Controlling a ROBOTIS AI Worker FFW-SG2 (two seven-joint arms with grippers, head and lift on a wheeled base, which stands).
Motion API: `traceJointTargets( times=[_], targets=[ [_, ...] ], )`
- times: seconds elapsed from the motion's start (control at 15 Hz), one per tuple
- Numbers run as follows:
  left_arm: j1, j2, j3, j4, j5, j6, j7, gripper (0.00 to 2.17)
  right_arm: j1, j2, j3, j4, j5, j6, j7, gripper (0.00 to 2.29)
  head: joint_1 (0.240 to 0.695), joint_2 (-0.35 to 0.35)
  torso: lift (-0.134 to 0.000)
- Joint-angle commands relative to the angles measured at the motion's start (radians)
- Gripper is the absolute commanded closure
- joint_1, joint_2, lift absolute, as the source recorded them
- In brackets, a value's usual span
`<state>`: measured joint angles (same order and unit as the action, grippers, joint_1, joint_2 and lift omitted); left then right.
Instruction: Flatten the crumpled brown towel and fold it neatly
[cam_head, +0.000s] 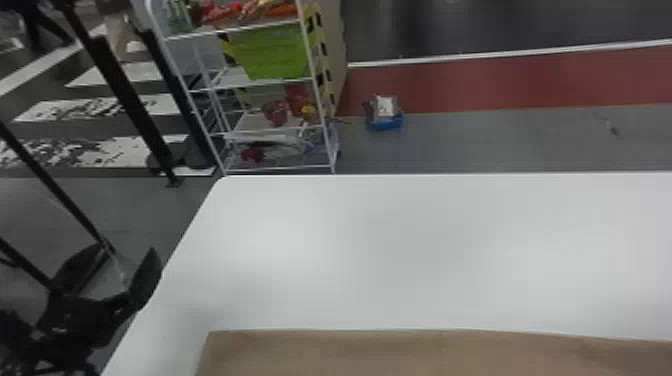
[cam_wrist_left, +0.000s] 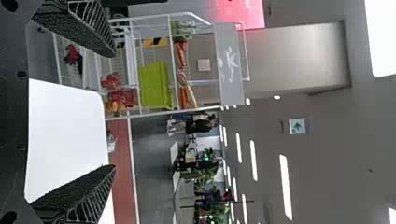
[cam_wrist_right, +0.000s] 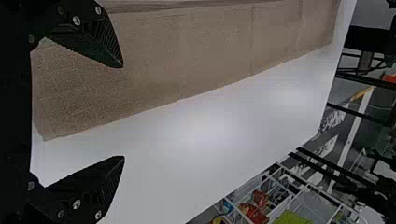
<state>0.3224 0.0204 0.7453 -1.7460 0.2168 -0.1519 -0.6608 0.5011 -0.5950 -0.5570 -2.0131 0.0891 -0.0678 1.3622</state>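
Note:
The brown towel (cam_head: 430, 352) lies spread on the white table along the head view's bottom edge, its far edge almost straight. In the right wrist view the towel (cam_wrist_right: 201, 51) looks mostly flat, with faint straight creases and a darker ridge along one side. My left gripper (cam_head: 127, 255) is at the table's left edge, away from the cloth. Seen in the left wrist view, that gripper (cam_wrist_left: 114, 109) has its fingers wide apart and nothing between them. My right gripper (cam_wrist_right: 122, 112) stands open by the towel's edge, one finger over the cloth and the other over bare tabletop.
The white table (cam_head: 400, 250) stretches beyond the towel to its far edge. A white wire shelf (cam_head: 272, 127) with a green bin (cam_head: 272, 52) stands behind its far left corner. Black poles (cam_head: 120, 90) rise at the left, and a small blue box (cam_head: 385, 120) rests on the floor.

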Motion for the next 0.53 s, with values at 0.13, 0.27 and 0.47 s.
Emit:
traceJointTargets(
  times=[0.13,0.27,0.47],
  targets=[
    [-0.006,-0.023,-0.024,-0.058,0.006,0.228,0.101,0.02,0.008,-0.074,-0.004,0.013,0.087,0.009,0.005,0.26,0.695,0.21,-0.124],
    [-0.006,-0.023,-0.027,-0.058,0.003,0.228,0.101,0.02,0.036,-0.089,-0.003,0.013,0.132,0.009,0.005,0.29,0.695,0.192,-0.124],
    [-0.006,-0.023,-0.026,-0.049,0.001,0.228,0.101,0.02,0.108,-0.112,0.002,0.016,0.17,0.006,0.005,0.29,0.695,0.166,-0.124]
  ],
)
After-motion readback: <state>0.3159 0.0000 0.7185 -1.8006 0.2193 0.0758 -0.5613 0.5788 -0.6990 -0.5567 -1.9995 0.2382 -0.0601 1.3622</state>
